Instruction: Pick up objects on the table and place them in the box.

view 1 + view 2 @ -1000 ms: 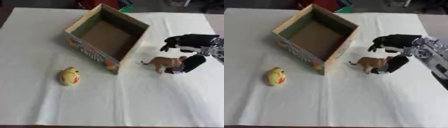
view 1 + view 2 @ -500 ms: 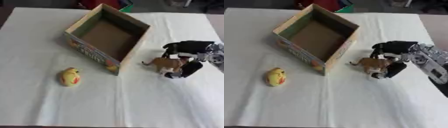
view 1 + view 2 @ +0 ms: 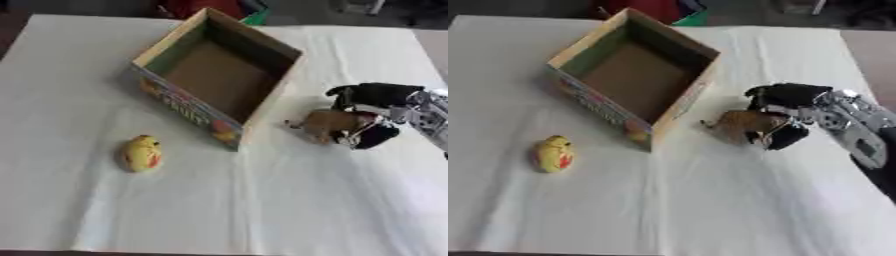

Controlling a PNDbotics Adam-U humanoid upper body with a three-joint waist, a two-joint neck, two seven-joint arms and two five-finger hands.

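Right hand (image 3: 798,112) now lower, fingers (image 3: 776,94) around brown toy animal (image 3: 741,125).

Your robot's one visible arm, up close

You've got a right hand (image 3: 785,107) with chunky matte-black fingers (image 3: 787,93) and a rounded black thumb tip, bolted onto a silver-grey metal wrist and forearm (image 3: 852,127) with dark recesses along it, looks like bare machined parts.
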